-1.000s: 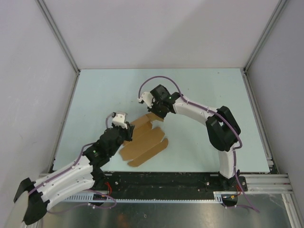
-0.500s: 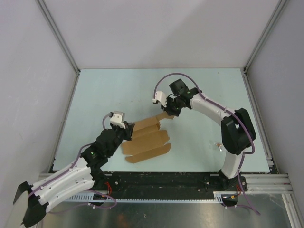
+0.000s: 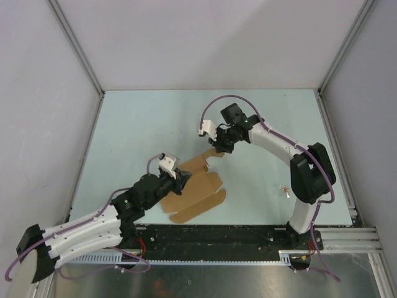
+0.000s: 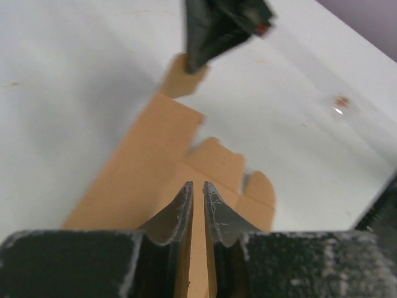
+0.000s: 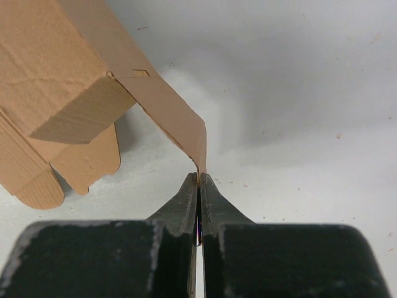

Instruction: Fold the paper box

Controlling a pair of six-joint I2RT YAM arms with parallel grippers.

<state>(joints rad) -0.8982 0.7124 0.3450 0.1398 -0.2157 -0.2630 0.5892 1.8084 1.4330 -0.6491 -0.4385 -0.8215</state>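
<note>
Left gripper: fingers nearly together, not yet gripping the paper box. The brown sheet spreads forward beyond its tips over the table.

Right gripper: fingers clamped on the tip of a narrow tab at the box's far corner. The tab bends just above the tips. The box body sits ahead and left of them.

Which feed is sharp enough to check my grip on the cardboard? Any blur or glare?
Right wrist: crisp, with the right gripper pinching a flap of the brown die-cut cardboard box and a soft shadow beneath. Left wrist: soft, and the box edges beyond the left gripper are smeared. Top external: evenly lit, no glare on the box.
</note>
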